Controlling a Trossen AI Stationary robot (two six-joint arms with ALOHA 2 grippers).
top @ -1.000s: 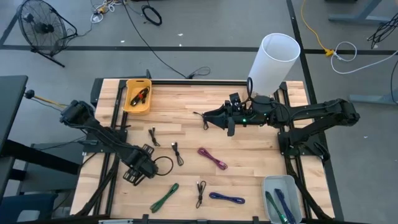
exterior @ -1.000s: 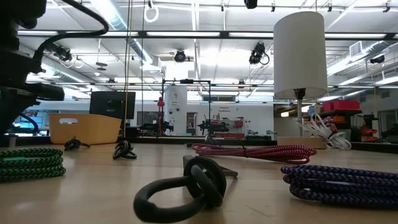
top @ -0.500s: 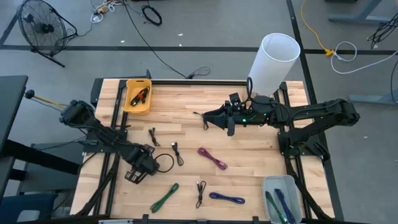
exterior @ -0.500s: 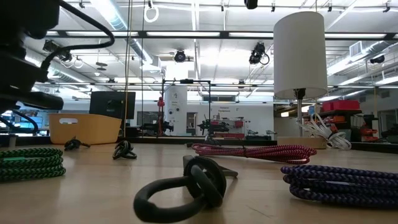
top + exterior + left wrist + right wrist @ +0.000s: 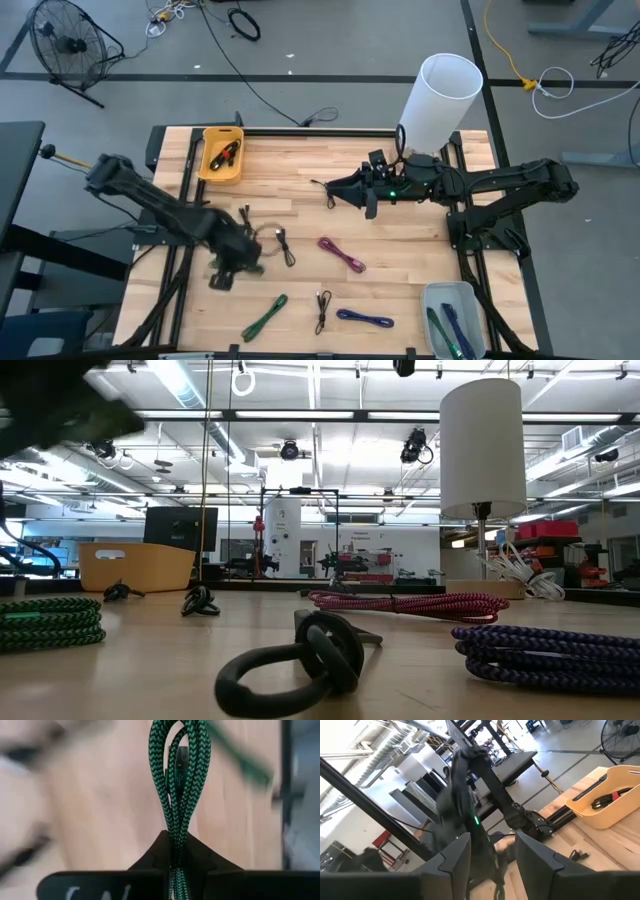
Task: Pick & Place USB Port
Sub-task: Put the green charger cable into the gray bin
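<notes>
- Two arms are showing in the high view. The left gripper [image 5: 235, 262] is near the table's [image 5: 300, 180] left edge, and a dark green cable [image 5: 262, 240] is held in its fingers. The yellow bin [image 5: 207, 170] is waiting at the far left corner, probably this arm's job.
- Left wrist view: closed fingers [image 5: 200, 857] are pinching the cable [image 5: 179, 780], which is pointing straight ahead.
- Right wrist view: the right gripper [image 5: 492, 855] is gaping, holding nothing.

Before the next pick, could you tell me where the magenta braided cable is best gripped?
Probably mid-bundle on the magenta cable, straight down from above, fingers across its width: it lies flat as a narrow diagonal coil with bare table on both long sides.
</notes>
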